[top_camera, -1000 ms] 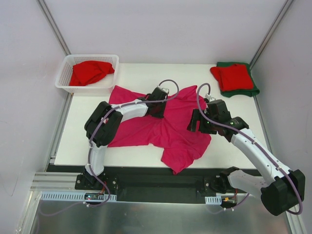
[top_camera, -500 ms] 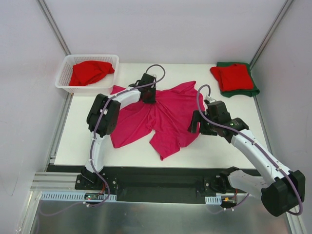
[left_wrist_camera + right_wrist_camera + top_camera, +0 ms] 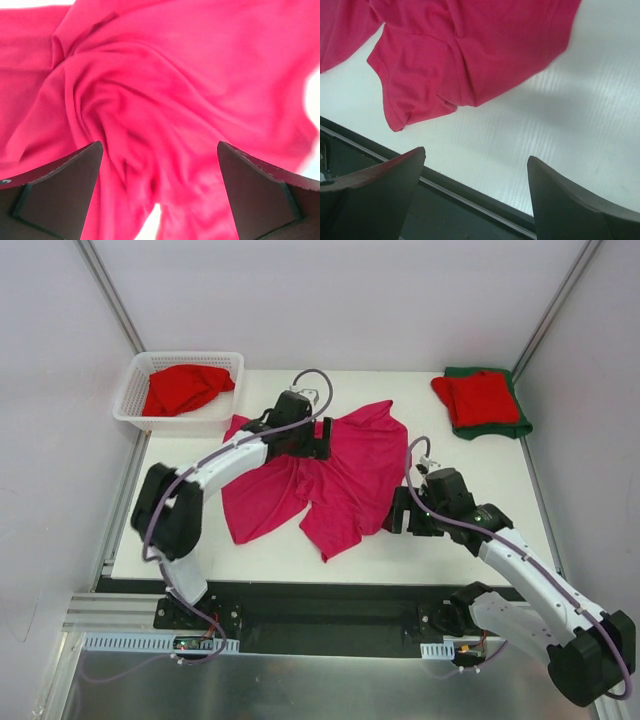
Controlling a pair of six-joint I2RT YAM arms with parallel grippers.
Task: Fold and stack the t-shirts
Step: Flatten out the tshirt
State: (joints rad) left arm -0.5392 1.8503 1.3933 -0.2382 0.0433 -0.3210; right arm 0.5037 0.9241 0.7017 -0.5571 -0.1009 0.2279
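From above, the left arm [image 3: 255, 448] hides the upper middle of the magenta t-shirt [image 3: 345, 475]. The dark green t-shirt [image 3: 500, 432] shows only as a rim under the folded red t-shirt [image 3: 482, 397]. In the left wrist view the cloth is blurred and runs past the edges. In the wrist views, the left end effector [image 3: 159, 147] and right end effector [image 3: 476, 155] are cut off at the bottom.

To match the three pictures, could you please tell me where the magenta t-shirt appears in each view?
Top external: the magenta t-shirt lies crumpled at the table's middle.
Left wrist: the magenta t-shirt fills almost the whole picture.
Right wrist: the magenta t-shirt covers the upper left.
Shared landmark: the white table, showing beside the shirt in the wrist views too.
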